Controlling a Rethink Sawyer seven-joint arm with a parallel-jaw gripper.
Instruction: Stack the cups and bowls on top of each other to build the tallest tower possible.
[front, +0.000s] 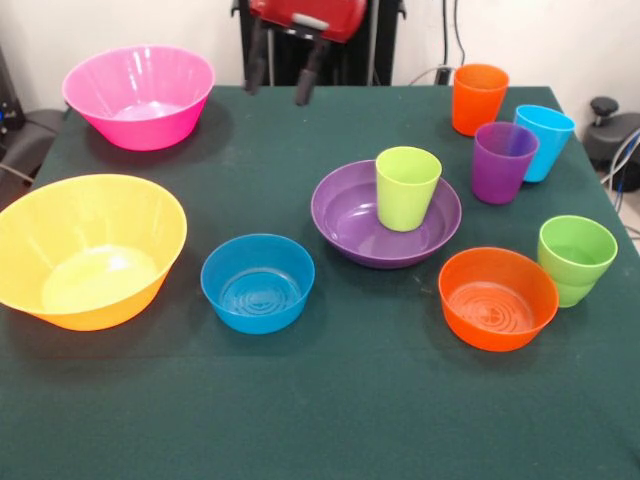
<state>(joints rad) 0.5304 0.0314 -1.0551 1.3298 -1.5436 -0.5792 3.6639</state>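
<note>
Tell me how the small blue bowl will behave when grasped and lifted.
The small blue bowl looks like thin smooth plastic, so probably light and rigid, possibly slippery at the rim. It sits upright on a flat base wider than it is tall, so it seems unlikely to tip or roll.

arm (306, 15) cut off by top edge | yellow bowl (90, 250) clipped at left edge | purple bowl (386, 212) floor partly behind lime cup (407, 187)

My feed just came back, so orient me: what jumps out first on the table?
The lime-yellow cup standing upright inside the wide purple bowl at the table's middle catches the eye first. Next come the two big bowls at the picture's left, the yellow-orange bowl near and the pink bowl far. The end effector hangs open at the top, holding nothing.
</note>
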